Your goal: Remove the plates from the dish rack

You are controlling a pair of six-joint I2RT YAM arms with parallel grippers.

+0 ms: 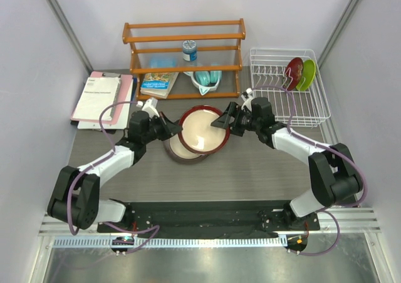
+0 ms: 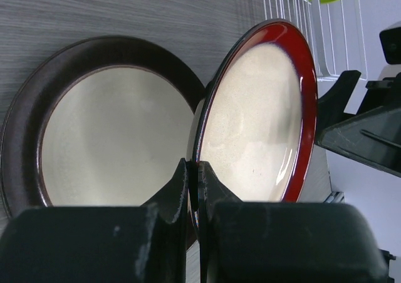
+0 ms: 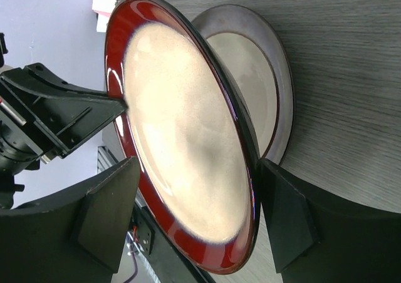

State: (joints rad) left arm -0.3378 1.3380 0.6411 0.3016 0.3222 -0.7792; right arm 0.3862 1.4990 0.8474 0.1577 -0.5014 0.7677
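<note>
Top view: my L gripper [image 1: 164, 125] is clamped shut on the rim of the red-rimmed plate [image 1: 202, 129]. My R gripper [image 1: 229, 119] sits at the opposite rim, jaws wide, gripping nothing. The plate hangs tilted btw the two, just above the grey-brown plate [image 1: 177, 154], which lies flat on the desk [image 1: 250, 170]. The dish rack [image 1: 288, 89] is behind and to the right of R gripper, w/ the small red plate [image 1: 293, 72] and lime green plate [image 1: 307, 75] upright in its far corner.

Left wrist: jaws pinched tight, only the thin plate edge btw them. The red-rimmed plate [image 2: 263, 120] stands nearly on edge straight ahead, w/ the grey-brown plate [image 2: 94, 133] flat to the left of it. Can't tell if their rims touch.

Right wrist: jaws astride the red-rimmed plate [image 3: 182, 126], one on each side, w/ a clear gap on the face side. The back finger is close to the rim; contact unclear.

Risks, as I judge them:
- The whole plate hangs on one edge pinch. Glazed rim plus leverage means it may pivot or slip and chip on the grey-brown plate below.
- If R gripper pulls back crooked, a finger could catch the rim and twist it out of L's hold.
- If lowered off-centre, it could slide off the stack.
</note>
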